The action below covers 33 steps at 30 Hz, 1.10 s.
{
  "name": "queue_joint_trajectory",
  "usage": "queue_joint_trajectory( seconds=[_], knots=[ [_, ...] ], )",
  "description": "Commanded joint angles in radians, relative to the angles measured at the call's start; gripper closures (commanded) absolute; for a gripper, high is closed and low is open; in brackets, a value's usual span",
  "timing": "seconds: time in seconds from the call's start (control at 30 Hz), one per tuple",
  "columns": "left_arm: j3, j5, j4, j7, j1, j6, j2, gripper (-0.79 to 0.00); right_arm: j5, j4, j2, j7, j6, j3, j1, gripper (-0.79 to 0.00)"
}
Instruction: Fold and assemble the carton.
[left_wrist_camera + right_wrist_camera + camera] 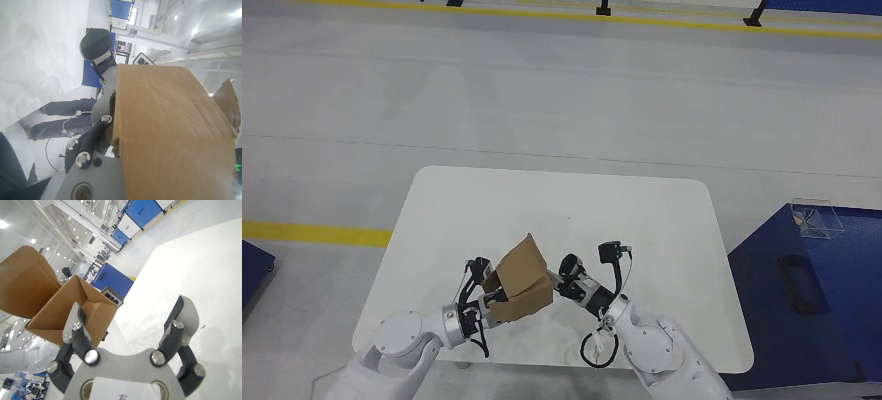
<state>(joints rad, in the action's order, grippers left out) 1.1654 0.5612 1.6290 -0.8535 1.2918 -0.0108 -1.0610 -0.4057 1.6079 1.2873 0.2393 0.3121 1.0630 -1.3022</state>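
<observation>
White table [642,210], carton [522,275] between two grippers.
Right gripper [128,306] spread wide at its open end; left gripper's [485,286] hold cannot be told.

Tally. Desk [642,210]: one. Carton [522,277]: one, above the near edge. Hands: two, left hand [482,285] and right hand [130,308], either side of carton. Blue cabinet [802,310]: one, off right edge.

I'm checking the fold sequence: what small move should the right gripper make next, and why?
Probably shut the right gripper on the wall of the carton: it is open, one finger lies at the carton's open end, and a large flap stands unfolded beside it.
</observation>
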Motion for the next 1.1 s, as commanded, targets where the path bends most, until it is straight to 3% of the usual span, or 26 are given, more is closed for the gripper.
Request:
queue_joint_trajectory(
  seconds=[0.0,0.77,1.07],
  knots=[
    [0.0,0.002,-0.001,0.0,-0.001,0.0,-0.001,0.0,0.0,-0.004,0.001,0.0,0.0,-0.003,0.003,-0.785],
    [0.004,0.004,-0.005,-0.004,-0.003,-0.001,-0.006,0.0,-0.038,-0.021,0.008,-0.017,-0.036,-0.004,0.014,-0.785],
    [0.002,0.027,-0.009,-0.017,-0.004,0.006,-0.009,0.0,0.001,-0.014,0.01,-0.058,0.01,0.013,-0.001,-0.785]
  ],
)
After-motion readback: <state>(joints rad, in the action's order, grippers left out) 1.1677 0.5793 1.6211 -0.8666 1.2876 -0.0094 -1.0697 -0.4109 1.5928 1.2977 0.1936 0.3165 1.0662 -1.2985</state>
